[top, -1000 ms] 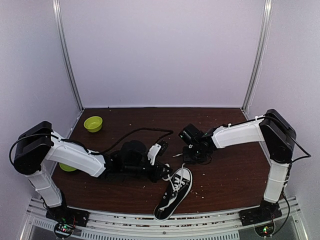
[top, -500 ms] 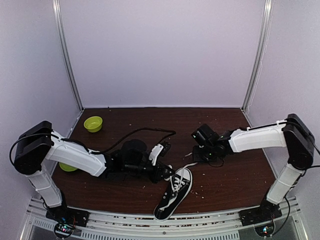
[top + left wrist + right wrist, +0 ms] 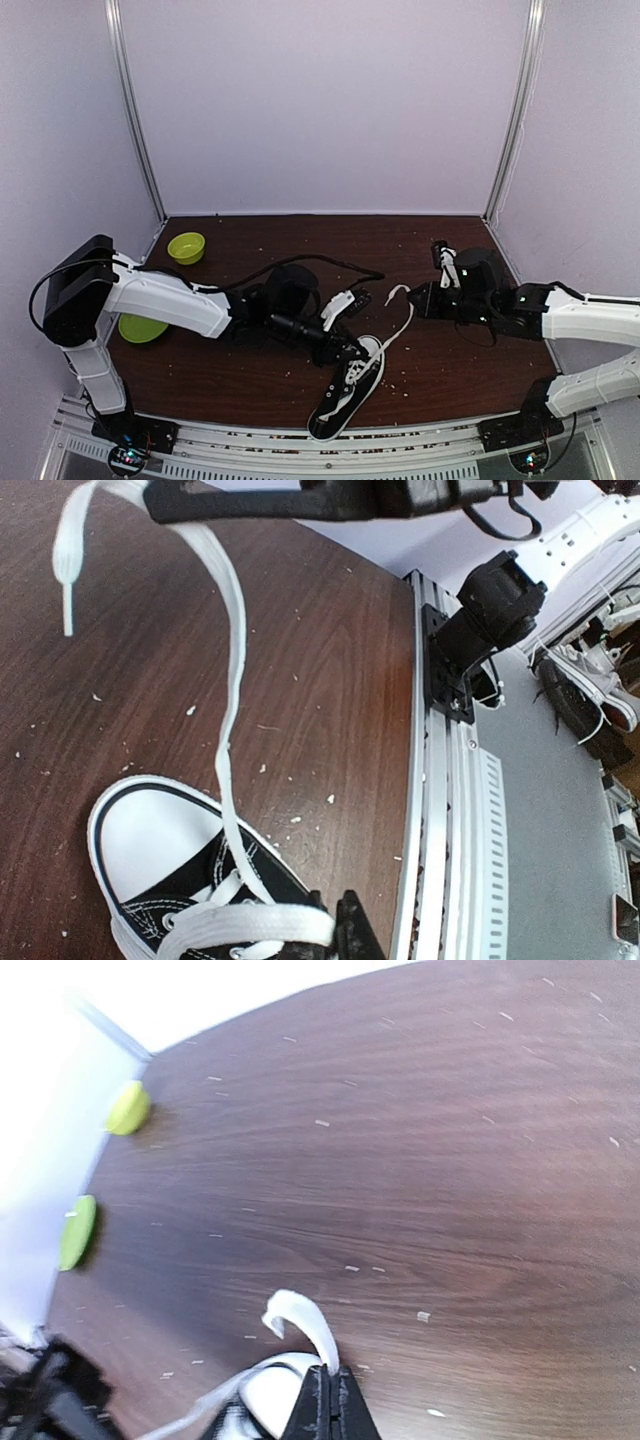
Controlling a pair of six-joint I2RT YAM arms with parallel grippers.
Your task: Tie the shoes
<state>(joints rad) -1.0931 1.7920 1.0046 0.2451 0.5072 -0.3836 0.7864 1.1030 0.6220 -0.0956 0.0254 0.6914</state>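
Soft, even light on the dark table point(image 3: 450, 370) leaves only faint, soft-edged shadows, while the right wrist view glares to blank white beyond the table's far and left edges.

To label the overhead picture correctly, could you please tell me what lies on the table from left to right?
Green dish → green bowl → sneaker → right gripper, pinching the lace.
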